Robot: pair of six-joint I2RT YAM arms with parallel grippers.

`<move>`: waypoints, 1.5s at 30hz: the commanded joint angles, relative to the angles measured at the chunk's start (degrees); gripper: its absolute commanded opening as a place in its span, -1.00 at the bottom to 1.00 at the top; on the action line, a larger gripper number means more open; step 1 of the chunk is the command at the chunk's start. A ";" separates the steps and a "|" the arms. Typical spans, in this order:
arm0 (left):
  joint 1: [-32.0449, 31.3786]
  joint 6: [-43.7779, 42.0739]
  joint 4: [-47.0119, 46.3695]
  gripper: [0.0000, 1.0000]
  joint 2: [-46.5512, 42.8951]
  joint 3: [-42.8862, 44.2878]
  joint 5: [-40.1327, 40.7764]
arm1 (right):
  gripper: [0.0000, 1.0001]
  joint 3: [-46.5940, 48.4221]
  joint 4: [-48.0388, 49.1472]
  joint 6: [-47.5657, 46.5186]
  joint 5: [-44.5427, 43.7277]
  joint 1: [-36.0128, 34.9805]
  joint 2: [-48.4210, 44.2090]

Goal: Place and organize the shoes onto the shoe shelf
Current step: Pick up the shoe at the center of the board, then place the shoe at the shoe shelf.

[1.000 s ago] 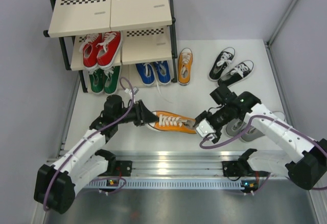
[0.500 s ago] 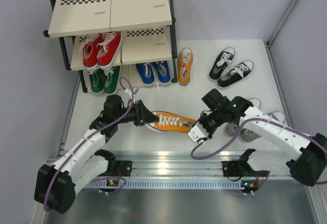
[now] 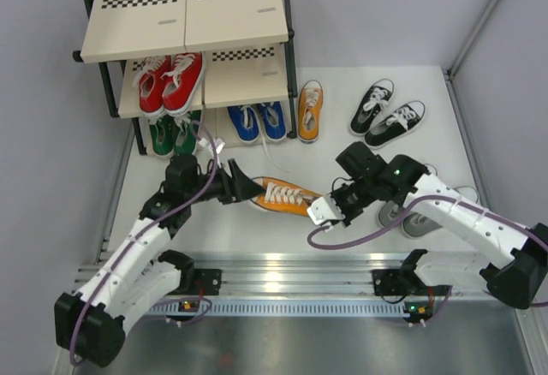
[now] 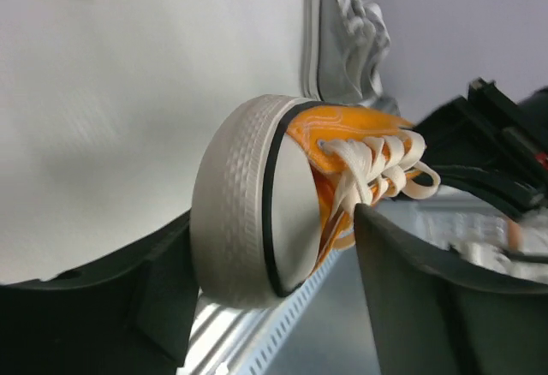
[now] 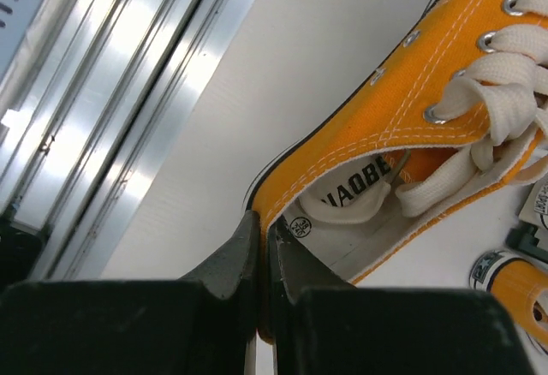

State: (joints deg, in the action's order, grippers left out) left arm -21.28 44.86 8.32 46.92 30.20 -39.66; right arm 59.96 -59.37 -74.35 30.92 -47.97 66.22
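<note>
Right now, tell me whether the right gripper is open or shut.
Shut: the right gripper pinches the orange shoe's heel wall between its closed fingers.

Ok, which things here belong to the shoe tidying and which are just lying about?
Job: near orange shoe, far orange shoe, black pair, grey pair, red pair, green pair, blue pair, shoe shelf.
Just there: metal rail, purple cables.

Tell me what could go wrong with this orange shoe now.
1. The right hand pinches only the thin heel edge of the orange shoe; lifted, it may swing or slip.
2. The left hand straddles the toe, laces beside one finger; pulling away could snag them.
3. The right arm hangs over the grey shoes and might nudge them.
</note>
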 commanded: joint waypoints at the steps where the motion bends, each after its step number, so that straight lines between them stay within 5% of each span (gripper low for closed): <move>1: 0.62 -13.20 9.85 0.50 -7.00 9.08 15.17 | -1.00 9.11 -0.48 10.26 3.71 -0.11 -0.65; 5: 0.62 -20.59 18.12 0.96 -14.82 13.30 31.94 | -1.00 14.47 -0.74 15.36 4.94 0.59 -0.48; 10: 0.71 -23.68 24.02 0.96 -23.62 16.91 45.28 | -1.00 22.64 0.31 20.28 2.15 0.68 3.65; 20: 0.71 -17.01 26.49 0.96 -34.25 11.04 42.12 | -1.00 45.40 8.57 36.18 -12.80 0.50 20.69; 29: 0.62 -13.75 27.10 0.96 -41.81 8.39 40.01 | -1.00 68.85 13.14 39.37 -23.79 0.06 40.54; 36: 0.62 -13.31 28.16 0.96 -43.75 8.30 40.01 | -1.00 70.20 21.84 37.08 -33.71 0.06 46.19; 45: 0.62 -13.48 28.16 0.96 -44.10 8.30 40.01 | -1.00 70.38 26.59 36.29 -34.96 1.73 47.95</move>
State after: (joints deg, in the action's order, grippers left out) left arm -20.78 31.24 36.86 3.38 38.76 0.89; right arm 126.13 -43.66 -36.01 -1.28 -47.05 115.70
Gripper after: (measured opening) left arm 0.983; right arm 0.029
